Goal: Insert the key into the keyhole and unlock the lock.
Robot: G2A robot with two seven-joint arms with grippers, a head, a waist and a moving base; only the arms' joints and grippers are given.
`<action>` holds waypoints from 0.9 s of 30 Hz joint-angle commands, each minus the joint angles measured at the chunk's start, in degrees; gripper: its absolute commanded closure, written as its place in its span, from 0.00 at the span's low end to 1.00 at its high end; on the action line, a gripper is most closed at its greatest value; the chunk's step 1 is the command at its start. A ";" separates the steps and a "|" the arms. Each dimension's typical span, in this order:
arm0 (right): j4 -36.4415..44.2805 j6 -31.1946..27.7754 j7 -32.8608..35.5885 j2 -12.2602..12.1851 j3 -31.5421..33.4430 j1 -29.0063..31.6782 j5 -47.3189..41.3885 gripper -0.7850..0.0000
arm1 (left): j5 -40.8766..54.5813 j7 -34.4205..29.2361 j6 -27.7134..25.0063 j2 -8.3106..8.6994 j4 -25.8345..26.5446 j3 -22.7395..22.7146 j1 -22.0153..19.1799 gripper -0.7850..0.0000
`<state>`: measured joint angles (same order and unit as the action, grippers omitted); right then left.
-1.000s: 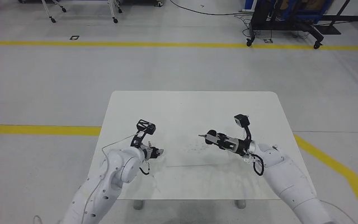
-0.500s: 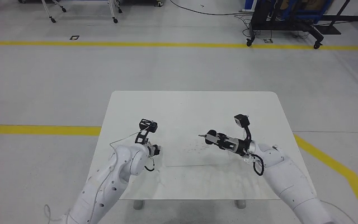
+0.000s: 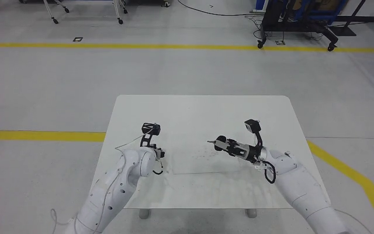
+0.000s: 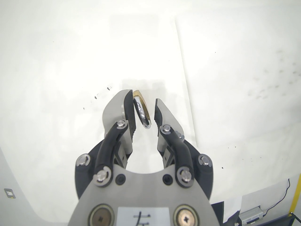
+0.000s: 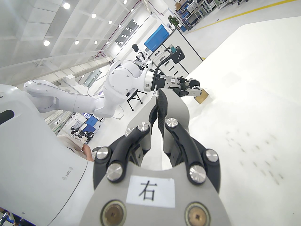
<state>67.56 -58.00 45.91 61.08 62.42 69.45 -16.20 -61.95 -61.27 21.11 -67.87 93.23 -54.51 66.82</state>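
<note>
A small brass padlock (image 4: 141, 111) with a chrome shackle sits between the fingers of my left gripper (image 4: 143, 97), low over the white table. It leans on one pad, and a gap shows to the other pad, so this gripper is still closing. From the right wrist view the lock's brass body (image 5: 202, 96) rests on the table at the left gripper's tip. In the top view the left gripper (image 3: 158, 155) is at the table's left front. My right gripper (image 3: 217, 143) hovers right of centre, shut, with the thin key (image 3: 210, 141) sticking out toward the left arm. Its fingers (image 5: 162, 104) are pressed together.
The white table (image 3: 198, 111) carries nothing else. A faint seam (image 3: 193, 173) runs across its front part and dark scuff marks (image 5: 258, 151) lie near the right gripper. The floor lies beyond every edge.
The left wrist has turned and drawn back a little to the left, so its gripper no longer points right toward the centre. The right arm has stayed put.
</note>
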 commanded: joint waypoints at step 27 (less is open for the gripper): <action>0.00 0.00 0.00 0.00 0.00 0.00 0.00 1.00 | 20.37 23.37 -15.39 -0.02 7.55 -13.21 9.36 1.00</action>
<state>67.56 -58.00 45.91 61.08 62.42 69.45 -16.20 -44.95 -40.06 7.45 -67.92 100.76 -66.29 75.34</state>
